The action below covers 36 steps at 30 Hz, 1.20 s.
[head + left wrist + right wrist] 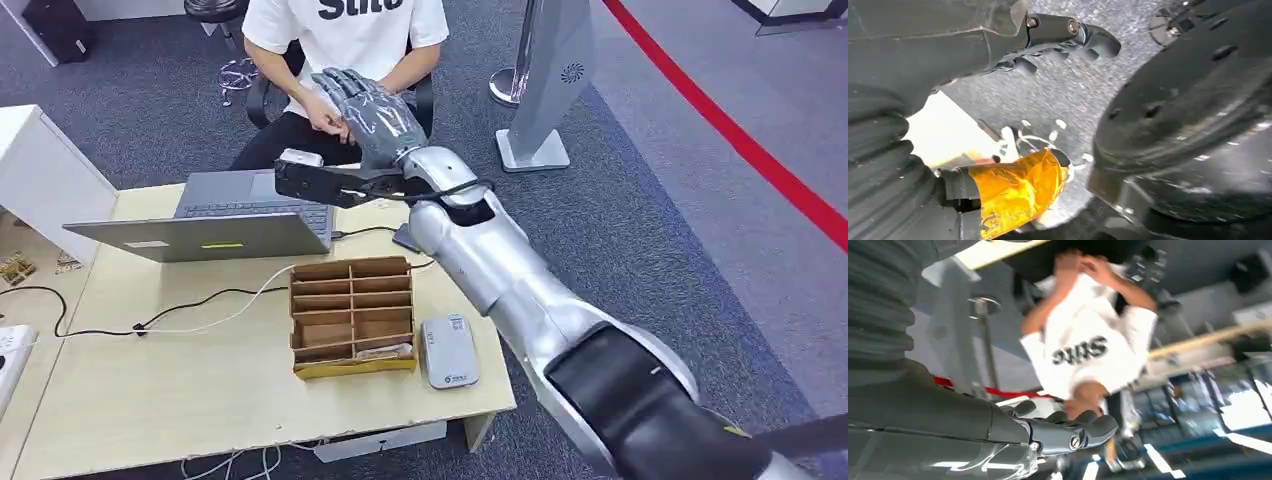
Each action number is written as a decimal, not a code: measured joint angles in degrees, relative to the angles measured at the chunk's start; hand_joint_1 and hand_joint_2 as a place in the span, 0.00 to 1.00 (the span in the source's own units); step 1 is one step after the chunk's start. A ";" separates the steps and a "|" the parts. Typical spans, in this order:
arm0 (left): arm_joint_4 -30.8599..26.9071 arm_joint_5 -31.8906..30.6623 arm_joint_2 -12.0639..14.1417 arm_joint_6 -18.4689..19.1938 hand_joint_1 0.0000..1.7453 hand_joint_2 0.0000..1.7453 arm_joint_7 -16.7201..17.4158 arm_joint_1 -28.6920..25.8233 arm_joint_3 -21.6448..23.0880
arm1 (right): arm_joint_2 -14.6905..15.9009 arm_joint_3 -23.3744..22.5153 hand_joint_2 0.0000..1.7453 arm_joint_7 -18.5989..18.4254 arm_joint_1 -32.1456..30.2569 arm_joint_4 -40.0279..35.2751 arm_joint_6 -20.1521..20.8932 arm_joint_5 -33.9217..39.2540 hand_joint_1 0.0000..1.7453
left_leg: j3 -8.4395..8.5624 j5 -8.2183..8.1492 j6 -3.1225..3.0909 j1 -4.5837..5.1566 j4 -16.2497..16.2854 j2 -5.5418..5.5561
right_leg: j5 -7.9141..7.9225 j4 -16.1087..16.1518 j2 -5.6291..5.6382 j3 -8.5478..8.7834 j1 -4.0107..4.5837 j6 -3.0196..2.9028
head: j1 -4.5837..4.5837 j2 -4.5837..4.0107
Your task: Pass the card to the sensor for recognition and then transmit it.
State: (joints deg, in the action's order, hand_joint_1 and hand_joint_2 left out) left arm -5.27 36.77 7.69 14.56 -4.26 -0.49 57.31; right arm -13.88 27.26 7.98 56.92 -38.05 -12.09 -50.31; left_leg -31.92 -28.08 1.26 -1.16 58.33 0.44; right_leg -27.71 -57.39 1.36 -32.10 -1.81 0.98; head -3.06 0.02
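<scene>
Now, in the head view, your right robot hand (365,112) is stretched out past the far edge of the desk (150,390) toward the seated person (345,30). Its fingers are extended, but you see its back, so I cannot tell whether a card sits against the palm. A pale flat piece (385,350), possibly a card, lies in a front compartment of the cardboard organizer (352,368), just beside the grey reader (448,350). In the left wrist view, your left robot hand (948,45) hangs over the carpet with its thumb and fingers apart and nothing between them. In the right wrist view, the right robot hand (998,435) has its fingers apart from the thumb, and no card can be made out; the person's hands (1083,265) are together beyond it. Expect a card to be light, thin, stiff and slippery, so pinch it by a short edge, flat faces between thumb and finger.
</scene>
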 joint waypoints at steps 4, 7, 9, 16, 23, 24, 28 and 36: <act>0.94 2.38 -1.75 -0.37 0.00 1.00 -1.75 -0.68 -0.15 | 3.54 3.72 1.00 0.77 -11.13 -18.95 -4.05 -2.05 0.00 | 0.03 -0.10 -0.10 0.00 0.00 0.02 | -0.09 0.12 -0.04 0.06 0.00 -0.01 | 0.02 0.00; 2.12 4.74 -3.46 -1.16 0.00 1.00 -2.95 -1.44 -1.09 | 7.33 5.97 1.00 3.96 -23.85 -30.97 -12.82 -1.49 0.00 | 0.18 -0.32 -0.16 0.00 -0.01 0.11 | -0.22 0.29 -0.12 0.28 0.02 0.06 | 0.02 0.00; 2.71 6.40 -4.65 -2.25 0.00 1.00 -3.41 -2.02 -2.10 | 9.98 6.31 1.00 7.09 -33.64 -37.58 -19.89 -1.27 0.00 | 0.28 -0.44 -0.24 0.00 -0.01 0.28 | -0.38 0.39 -0.32 0.55 0.01 0.19 | -0.04 0.00; 4.20 9.35 -7.17 -4.46 0.00 1.00 -4.30 -3.54 -4.72 | 14.64 3.56 1.00 16.78 -61.12 -51.51 -26.70 -0.83 0.00 | 0.30 -0.80 -0.37 0.07 -0.01 0.12 | -0.62 0.43 -0.21 0.62 -0.04 0.26 | 0.02 0.00; 4.44 9.37 -7.43 -4.35 0.00 1.00 -4.26 -3.42 -4.87 | 15.17 2.36 1.00 13.45 -63.21 -53.25 -24.02 -3.51 0.00 | 0.49 -0.75 -0.35 0.07 -0.02 0.09 | -0.61 0.43 -0.17 0.78 -0.03 0.25 | 0.02 0.00; 4.46 9.44 -7.43 -4.35 0.00 1.00 -4.24 -3.41 -4.87 | 15.17 2.36 1.00 12.58 -63.16 -53.07 -23.47 -4.71 0.00 | 0.53 -0.76 -0.35 0.07 -0.02 0.09 | -0.60 0.43 -0.17 0.81 -0.03 0.24 | 0.02 0.00; 4.55 9.53 -7.45 -4.33 0.00 1.00 -4.11 -3.37 -4.87 | 15.17 2.51 1.00 3.94 -61.64 -49.83 -21.55 -15.93 0.00 | 0.58 -0.75 -0.35 0.07 -0.02 0.10 | -0.60 0.42 -0.17 0.87 -0.03 0.24 | 0.02 0.00; 4.66 9.22 -7.52 -4.26 0.00 1.00 -3.49 -3.12 -4.87 | 12.65 4.39 1.00 -6.15 -55.93 -36.70 -21.94 -26.58 0.00 | 0.58 -0.74 -0.34 0.06 -0.01 0.14 | -0.60 0.41 -0.20 0.88 -0.03 0.24 | 0.00 0.00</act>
State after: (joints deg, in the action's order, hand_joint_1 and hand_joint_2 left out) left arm -0.61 45.99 0.17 10.29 -7.76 -3.61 52.43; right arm -1.23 31.65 1.83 1.00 -74.74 -34.03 -76.89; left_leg -31.34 -28.82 0.91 -1.10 58.32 0.58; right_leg -28.32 -56.98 1.16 -31.22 -1.83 1.23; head -3.06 0.02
